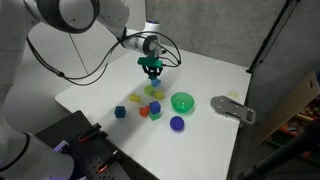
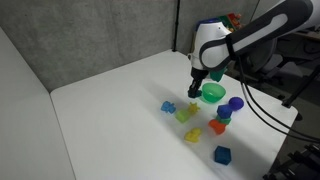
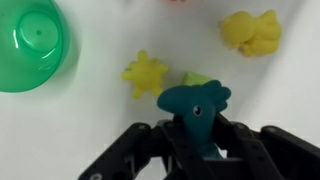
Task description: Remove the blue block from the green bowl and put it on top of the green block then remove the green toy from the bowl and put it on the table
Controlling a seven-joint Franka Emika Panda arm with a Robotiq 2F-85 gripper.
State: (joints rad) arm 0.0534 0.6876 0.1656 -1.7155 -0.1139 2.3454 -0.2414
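My gripper point(image 3: 196, 150) is shut on the green toy point(image 3: 195, 101), a teal-green animal figure with an eye, and holds it above the white table point(image 3: 90, 120). The green bowl point(image 3: 32, 45) lies at the upper left of the wrist view and looks empty. In both exterior views the gripper point(image 1: 152, 70) point(image 2: 197, 88) hangs over the table beside the bowl point(image 1: 183, 102) point(image 2: 212, 93). A dark blue cube point(image 2: 224, 112) seems to sit on a green block point(image 2: 221, 120). Another blue cube point(image 1: 120, 112) point(image 2: 222, 154) lies alone.
Yellow toys point(image 3: 146, 74) point(image 3: 251, 31) lie on the table under the gripper. A cyan block point(image 2: 168, 106), a round purple thing point(image 1: 177, 123) point(image 2: 236, 103) and a red-orange piece point(image 1: 143, 112) lie nearby. A grey flat object point(image 1: 232, 108) rests near the table's edge.
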